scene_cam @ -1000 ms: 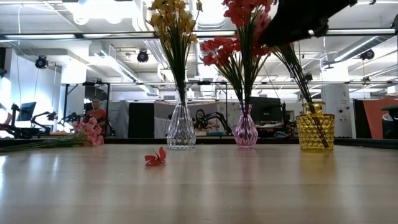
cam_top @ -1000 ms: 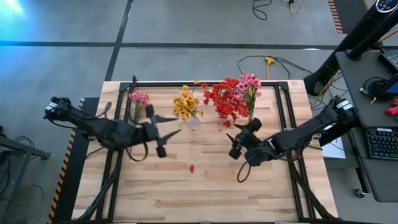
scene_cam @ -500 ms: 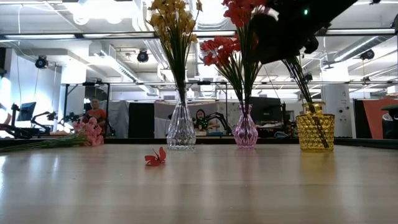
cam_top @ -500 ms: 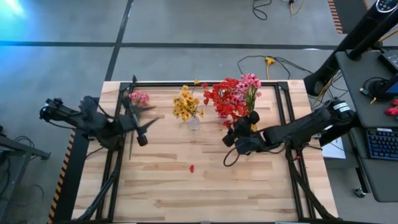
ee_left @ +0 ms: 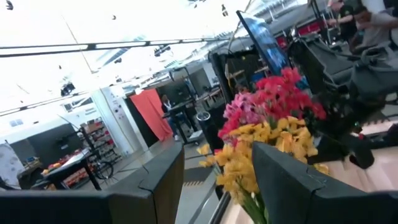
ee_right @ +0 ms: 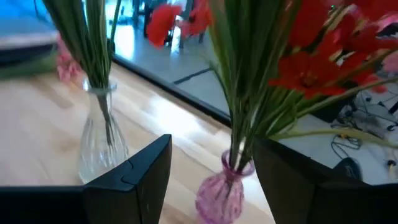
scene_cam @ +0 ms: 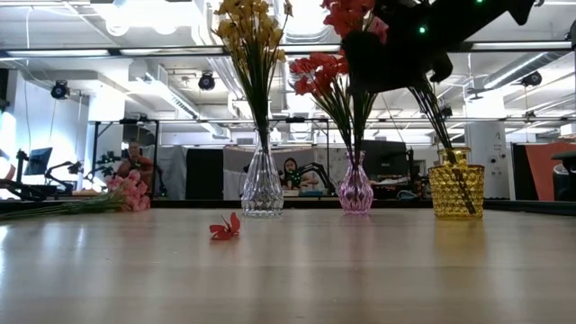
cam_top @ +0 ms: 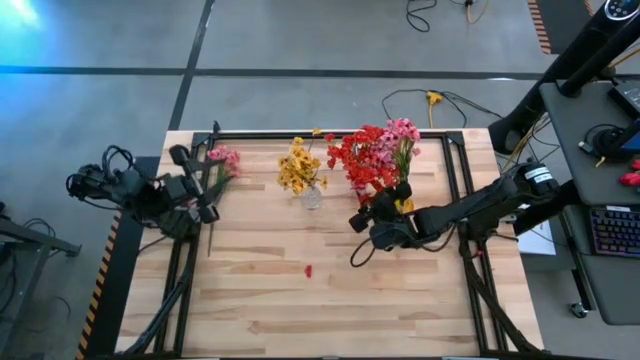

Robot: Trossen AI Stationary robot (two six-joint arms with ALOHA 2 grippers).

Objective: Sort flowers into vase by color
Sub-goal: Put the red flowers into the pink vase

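Three vases stand in a row toward the far edge of the counter (cam_top: 330, 300): a clear glass vase (scene_cam: 262, 187) with yellow flowers (cam_top: 299, 167), a pink vase (scene_cam: 355, 189) with red flowers (cam_top: 362, 157), and an amber vase (scene_cam: 455, 190) with pink flowers (cam_top: 401, 133).

One pink sprig (cam_top: 222, 160) lies flat near the far left corner, its stem running toward the near edge. A lone red blossom (cam_top: 308, 270) lies mid-counter, well apart from the vases.

Left gripper (cam_top: 200, 185) hangs at the left edge, high above the counter; jaws part open, nothing held between them in the left wrist view.

Right gripper (cam_top: 362, 222) hangs just in front of the pink vase; jaws half open and empty, with the pink vase seen between them.

Near half of the counter is open wood apart from the blossom.
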